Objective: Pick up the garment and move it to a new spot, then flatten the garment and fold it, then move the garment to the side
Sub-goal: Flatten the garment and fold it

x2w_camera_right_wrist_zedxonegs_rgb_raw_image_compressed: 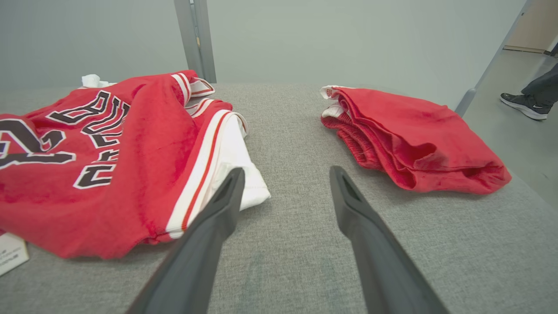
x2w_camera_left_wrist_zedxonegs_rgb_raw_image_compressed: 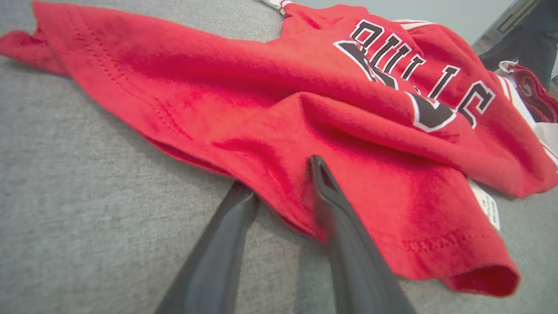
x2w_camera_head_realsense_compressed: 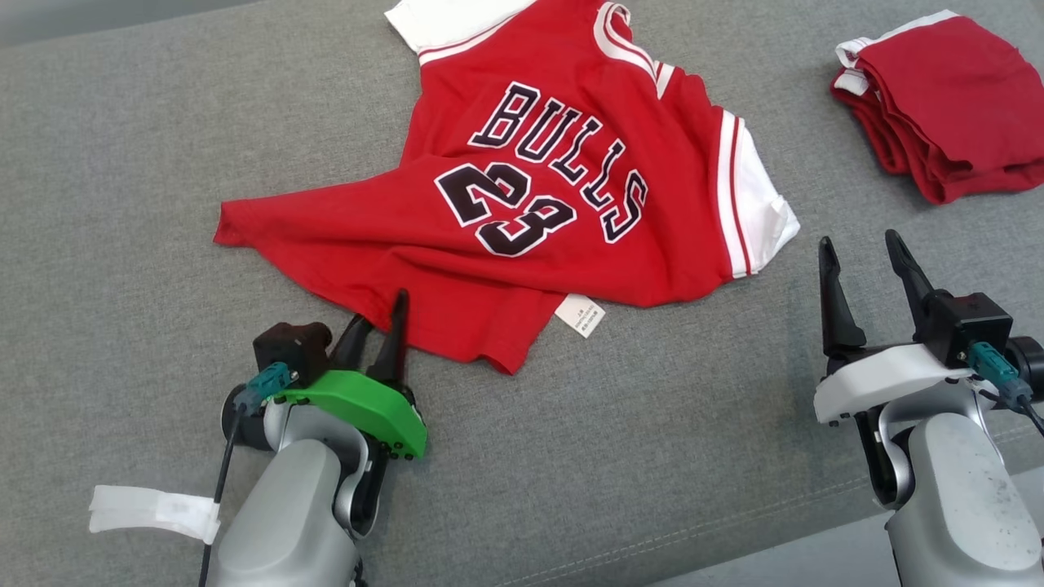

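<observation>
- The left tool (x2w_camera_head_realsense_compressed: 382, 314) is standing partly open at the near hem of the garment (x2w_camera_head_realsense_compressed: 571, 163). In the left wrist view one finger (x2w_camera_left_wrist_zedxonegs_rgb_raw_image_compressed: 331, 205) is lying on top of the red cloth, and the other finger's tip is sitting under the hem edge. The cloth is passing between them without being pinched.
- The right tool (x2w_camera_head_realsense_compressed: 858, 238) is gaping wide and holding nothing, just beside the garment's white sleeve (x2w_camera_right_wrist_zedxonegs_rgb_raw_image_compressed: 237, 152). No finger is touching that sleeve.
- The garment is lying rumpled in the middle of the worktop (x2w_camera_head_realsense_compressed: 122, 163). It is a soft red knit with black, white-edged "BULLS" and "23", and a white label (x2w_camera_head_realsense_compressed: 581, 315) is poking out at the hem.
- The worktop is wearing a grey woven cover with a stitched seam near its front edge.
- A folded red piece (x2w_camera_head_realsense_compressed: 946, 106) with white trim is lying at the far right, well apart from the garment.
- The head view's top edge is cutting off the garment's collar, and the label's print is too small to read.
</observation>
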